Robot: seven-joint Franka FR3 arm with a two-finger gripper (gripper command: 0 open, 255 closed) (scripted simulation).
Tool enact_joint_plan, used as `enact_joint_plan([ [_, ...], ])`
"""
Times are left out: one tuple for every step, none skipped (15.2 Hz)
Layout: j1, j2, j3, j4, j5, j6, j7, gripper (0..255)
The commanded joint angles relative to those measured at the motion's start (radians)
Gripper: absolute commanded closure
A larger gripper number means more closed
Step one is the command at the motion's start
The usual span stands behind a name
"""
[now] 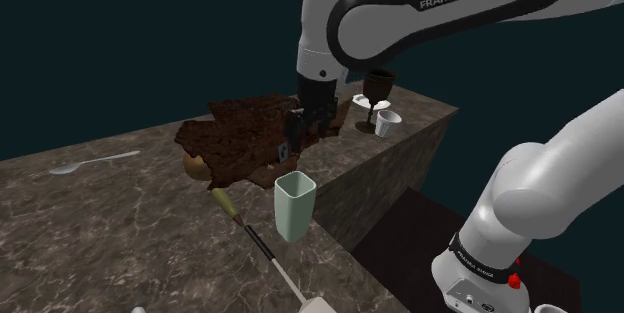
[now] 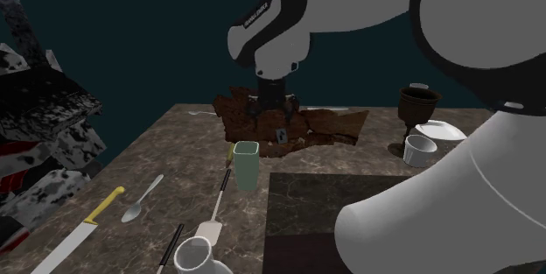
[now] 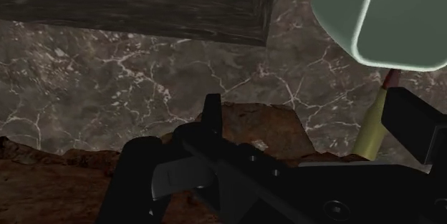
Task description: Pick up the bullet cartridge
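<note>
The bullet cartridge is a pale yellow-green case with a reddish tip. It lies slanted on the marble counter, just inside my right fingertip and below the green cup. My black gripper is open, its left finger far from the cartridge. Nothing is clasped. In the shoulder view the gripper hangs low over a ragged brown slab, close to the counter's edge. The second exterior view shows the gripper on the same slab.
A pale green cup stands near the counter edge, just in front of the gripper. A dark goblet and a white cup stand farther along. A spoon, a knife and a spatula lie on the counter.
</note>
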Motion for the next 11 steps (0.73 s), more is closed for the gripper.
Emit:
enact_joint_plan([
  [-0.004,0.066,0.039,0.016,-0.015,0.055,0.058,0],
  [-0.008,0.102,0.058,0.028,-0.027,0.079,0.089,0],
  [-0.011,0.139,0.076,0.042,-0.043,0.103,0.121,0],
  [-0.014,0.178,0.094,0.057,-0.061,0.126,0.154,0],
  [-0.016,0.218,0.111,0.074,-0.083,0.147,0.189,0],
  [-0.018,0.260,0.126,0.092,-0.107,0.167,0.225,0],
  [-0.019,0.302,0.140,0.112,-0.135,0.185,0.262,0],
  [-0.019,0.346,0.151,0.134,-0.165,0.202,0.301,0],
  [-0.015,0.390,0.159,0.157,-0.198,0.216,0.340,0],
  [-0.010,0.435,0.165,0.182,-0.233,0.228,0.380,0],
  [-0.001,0.480,0.168,0.208,-0.268,0.239,0.420,0],
])
